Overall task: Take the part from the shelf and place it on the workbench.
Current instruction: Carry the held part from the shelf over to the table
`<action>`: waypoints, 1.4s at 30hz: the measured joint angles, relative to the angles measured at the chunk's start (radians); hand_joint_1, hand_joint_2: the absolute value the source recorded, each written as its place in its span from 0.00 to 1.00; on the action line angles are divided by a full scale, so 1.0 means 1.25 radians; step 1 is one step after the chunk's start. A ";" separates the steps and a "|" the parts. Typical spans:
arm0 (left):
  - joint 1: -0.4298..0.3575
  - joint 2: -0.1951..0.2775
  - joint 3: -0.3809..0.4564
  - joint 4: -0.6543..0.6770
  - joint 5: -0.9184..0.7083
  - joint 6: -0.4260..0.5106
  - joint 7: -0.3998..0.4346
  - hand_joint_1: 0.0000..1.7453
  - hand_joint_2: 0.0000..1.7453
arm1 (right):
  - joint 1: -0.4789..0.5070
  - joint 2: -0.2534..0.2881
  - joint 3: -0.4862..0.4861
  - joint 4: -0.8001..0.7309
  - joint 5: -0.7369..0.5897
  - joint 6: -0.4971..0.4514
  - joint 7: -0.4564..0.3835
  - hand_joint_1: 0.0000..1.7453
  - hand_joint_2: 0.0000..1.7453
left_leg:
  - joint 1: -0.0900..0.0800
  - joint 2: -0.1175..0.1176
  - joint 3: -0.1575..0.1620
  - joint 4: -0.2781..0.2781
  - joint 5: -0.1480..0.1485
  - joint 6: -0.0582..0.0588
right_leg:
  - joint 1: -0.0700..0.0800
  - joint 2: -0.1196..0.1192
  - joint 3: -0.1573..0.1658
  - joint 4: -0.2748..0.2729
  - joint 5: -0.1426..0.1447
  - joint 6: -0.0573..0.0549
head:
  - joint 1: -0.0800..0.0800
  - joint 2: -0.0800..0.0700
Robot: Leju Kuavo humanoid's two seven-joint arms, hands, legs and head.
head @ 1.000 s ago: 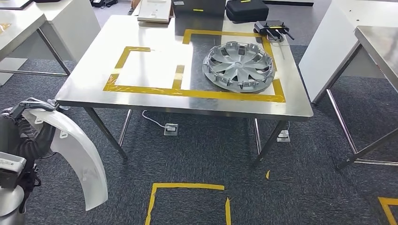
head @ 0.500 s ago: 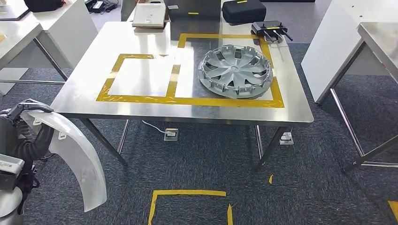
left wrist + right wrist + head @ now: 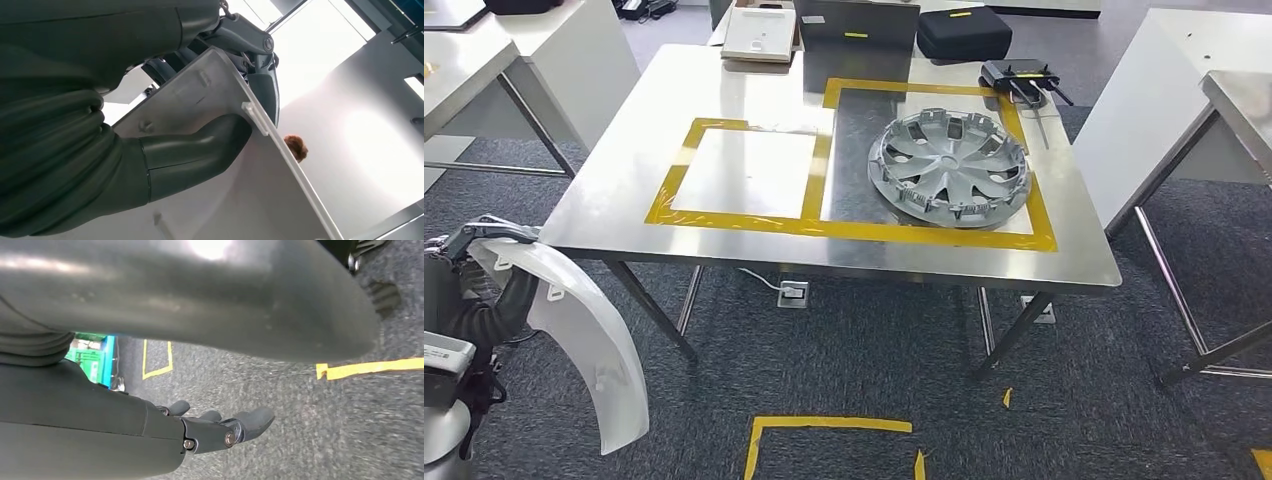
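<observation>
workshop/lab | steel workbench (image 3: 724, 120) | yellow floor tape (image 3: 824, 425) | grey carpet (image 3: 874, 340)

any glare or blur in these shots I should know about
Head view: ceiling light glares off the steel workbench, otherwise sharp. Left wrist view: background blown out white behind the white part that the left hand grips. Right wrist view: carpet slightly smeared beyond the right hand.

**View slid over, table's closer now**

The whole picture shifted, so that's the camera moving, not the stuff on the workbench (image 3: 724, 90). The bench sits a bit lower and further right in the head view than a second ago, and its near edge reaches closer to the robot. The yellow floor tape (image 3: 829, 428) below the bench dropped toward the frame's bottom edge. More of the case (image 3: 964, 30) behind the hubcap (image 3: 949, 167) shows now.
</observation>
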 joint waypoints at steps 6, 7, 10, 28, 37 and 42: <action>0.002 0.000 0.000 0.000 0.000 0.000 0.000 1.00 1.00 | 0.003 -0.001 0.000 0.000 0.000 0.000 0.005 0.00 0.00 | -0.007 -0.003 0.028 0.004 -0.028 -0.001 | 0.007 -0.001 -0.006 -0.107 0.085 -0.015 | 0.001 0.000; 0.002 0.000 0.000 0.000 0.000 0.000 0.000 1.00 1.00 | 0.003 -0.001 0.000 0.000 0.000 0.000 0.005 0.00 0.00 | -0.008 -0.003 0.031 0.003 -0.032 -0.005 | 0.010 -0.002 0.009 -0.146 0.097 -0.020 | 0.001 0.000; 0.003 0.001 0.000 0.000 0.000 0.000 0.000 1.00 1.00 | 0.002 -0.001 0.000 0.000 -0.001 -0.001 0.003 0.00 0.00 | -0.008 -0.003 0.040 0.004 -0.034 -0.021 | 0.013 -0.002 0.025 -0.176 0.096 -0.032 | 0.001 0.000; 0.021 0.006 0.003 -0.012 0.001 0.003 0.000 1.00 1.00 | 0.004 -0.001 -0.002 0.000 0.000 0.000 0.005 0.00 0.00 | 0.003 0.001 0.003 -0.003 0.001 -0.010 | 0.002 0.000 0.093 -0.143 0.040 -0.004 | -0.003 0.000; 0.020 0.005 0.004 -0.015 0.001 0.004 -0.001 1.00 1.00 | 0.005 -0.002 -0.002 0.000 0.001 0.000 0.005 0.00 0.00 | -0.004 -0.002 0.051 -0.002 -0.043 -0.008 | 0.007 -0.002 -0.004 -0.125 0.094 -0.014 | 0.000 0.000; 0.013 0.006 0.004 -0.010 0.003 0.004 -0.001 1.00 1.00 | 0.004 -0.002 -0.004 0.000 0.001 0.001 0.008 0.00 0.00 | -0.005 -0.002 0.063 0.018 -0.058 -0.031 | 0.009 -0.002 0.028 -0.176 0.106 -0.034 | 0.000 0.000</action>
